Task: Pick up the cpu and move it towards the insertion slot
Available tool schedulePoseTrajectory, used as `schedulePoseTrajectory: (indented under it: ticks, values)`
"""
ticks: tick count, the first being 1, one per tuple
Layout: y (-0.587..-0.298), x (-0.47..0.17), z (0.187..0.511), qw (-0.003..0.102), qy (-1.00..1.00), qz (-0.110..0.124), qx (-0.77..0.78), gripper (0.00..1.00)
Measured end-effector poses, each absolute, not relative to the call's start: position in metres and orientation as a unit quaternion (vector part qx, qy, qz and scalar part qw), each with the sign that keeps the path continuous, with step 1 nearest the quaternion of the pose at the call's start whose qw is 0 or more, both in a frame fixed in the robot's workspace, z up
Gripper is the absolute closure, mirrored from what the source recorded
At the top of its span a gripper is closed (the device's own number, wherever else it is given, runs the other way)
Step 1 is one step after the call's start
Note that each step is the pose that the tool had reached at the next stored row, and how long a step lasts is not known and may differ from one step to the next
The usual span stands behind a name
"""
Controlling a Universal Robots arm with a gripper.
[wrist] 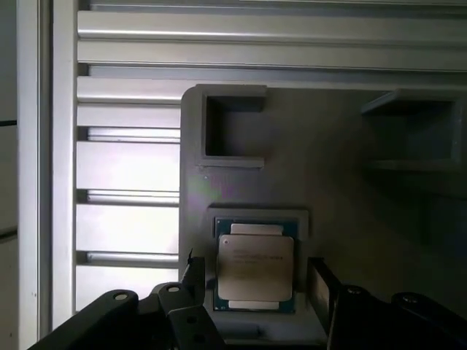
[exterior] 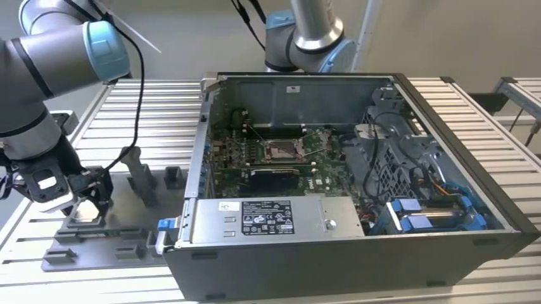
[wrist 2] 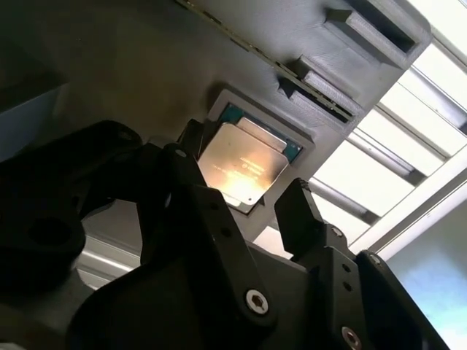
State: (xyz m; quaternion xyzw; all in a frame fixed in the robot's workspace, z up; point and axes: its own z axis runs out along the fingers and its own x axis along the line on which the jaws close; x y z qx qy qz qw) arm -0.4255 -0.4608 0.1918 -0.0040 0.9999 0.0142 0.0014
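Black tool [wrist: 257, 286], jaws apart, is straddling the small silvery square cpu [wrist: 255, 266] in a grey plastic tray [wrist: 328, 182]; centring evenly is advisable.

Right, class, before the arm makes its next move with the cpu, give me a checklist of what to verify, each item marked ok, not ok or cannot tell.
1. The cpu lies flat in its pocket in the tray: ok.
2. The gripper straddles the cpu in both wrist views: ok.
3. The gripper is open, with gaps showing beside the cpu: ok.
4. The computer case is open on top and the insertion slot is exposed: ok.
5. The insertion slot's pin field is free of debris: cannot tell.
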Motion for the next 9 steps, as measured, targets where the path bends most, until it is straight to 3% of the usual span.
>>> schedulePoseTrajectory:
  ticks: [9]
  values:
    - [-0.4605, -0.4256, 0.1863, 0.001, 1.000, 0.014, -0.004, 0.00]
